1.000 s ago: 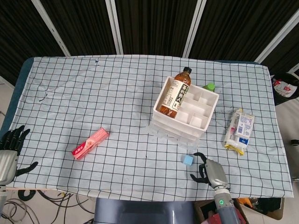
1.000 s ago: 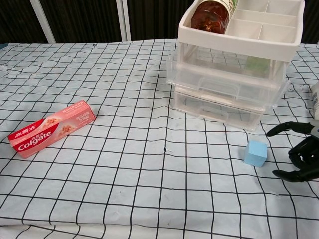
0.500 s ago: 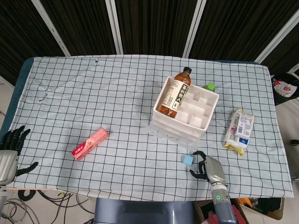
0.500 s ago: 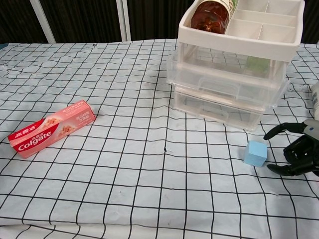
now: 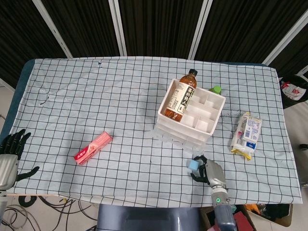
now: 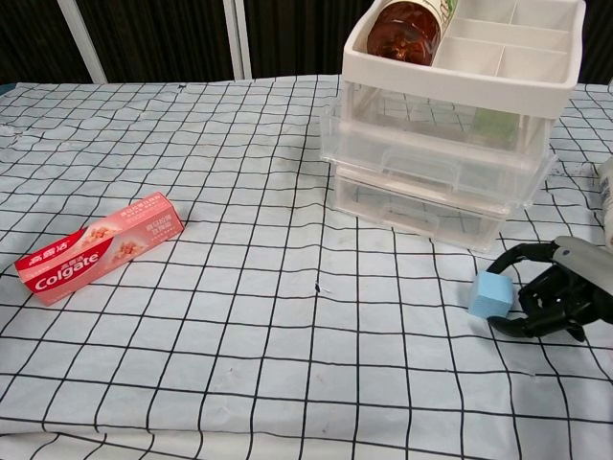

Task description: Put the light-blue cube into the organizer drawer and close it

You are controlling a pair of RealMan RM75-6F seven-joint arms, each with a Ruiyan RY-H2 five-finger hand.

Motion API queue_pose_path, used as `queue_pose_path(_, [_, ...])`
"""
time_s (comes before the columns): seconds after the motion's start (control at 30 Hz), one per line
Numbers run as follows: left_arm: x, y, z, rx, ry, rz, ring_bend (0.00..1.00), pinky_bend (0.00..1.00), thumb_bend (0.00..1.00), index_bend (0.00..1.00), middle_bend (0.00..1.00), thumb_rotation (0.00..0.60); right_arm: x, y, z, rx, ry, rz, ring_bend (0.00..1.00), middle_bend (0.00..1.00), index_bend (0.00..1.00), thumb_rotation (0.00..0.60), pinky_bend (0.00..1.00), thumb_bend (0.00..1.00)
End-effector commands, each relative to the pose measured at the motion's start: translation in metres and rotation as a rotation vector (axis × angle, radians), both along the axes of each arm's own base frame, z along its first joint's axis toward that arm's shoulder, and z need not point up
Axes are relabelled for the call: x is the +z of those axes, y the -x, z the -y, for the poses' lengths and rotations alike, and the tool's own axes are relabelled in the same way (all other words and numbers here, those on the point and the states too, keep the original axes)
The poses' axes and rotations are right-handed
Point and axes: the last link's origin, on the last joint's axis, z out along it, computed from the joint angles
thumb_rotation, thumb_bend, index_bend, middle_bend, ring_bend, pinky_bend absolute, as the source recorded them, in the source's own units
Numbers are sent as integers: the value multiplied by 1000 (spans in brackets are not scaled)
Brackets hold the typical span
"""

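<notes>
A: Where does the light-blue cube sit?

B: On the checked cloth near the bench's front edge, toward its right corner, just in front of the clear-drawer organizer. Its upper drawer looks pulled out, so it is open to receive the cube.

A: And the right robot hand?

B: Right beside the cube on its right, fingers spread and curved around it, one above and one below in the chest view. I judge it holds nothing yet; whether a fingertip touches the cube I cannot tell.

A: How to grasp well?

B: Close thumb and opposing finger on flat opposite faces, squarely, so the cube does not twist out or skid on the cloth. Keep the palm low and press gently.

A: The other arm?

B: The left robot hand hangs off the bench's front-left corner, fingers apart, empty. It will probably be needed to push the drawer shut while the tea bottle on top stays undisturbed.
</notes>
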Motion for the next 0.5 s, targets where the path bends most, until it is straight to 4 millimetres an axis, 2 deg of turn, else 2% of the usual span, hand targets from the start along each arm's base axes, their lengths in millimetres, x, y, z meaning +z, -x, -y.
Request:
queue_pose_path(0.03, [0, 0, 0, 1, 1, 1, 0, 0, 7, 0, 0, 600, -4, 0, 4, -7, 10, -4, 873, 825, 374, 600, 786, 219])
queue_pose_path(0.3, [0, 0, 0, 2, 1, 3, 0, 0, 8, 0, 0, 600, -4, 2, 6, -22, 24, -11, 878, 836, 533, 600, 787, 312])
queue_pose_path(0.5, [0, 0, 0, 0, -1, 2, 0, 0, 8, 0, 0, 600, 8, -4, -5, 6, 12, 26, 878, 836, 560, 600, 786, 324])
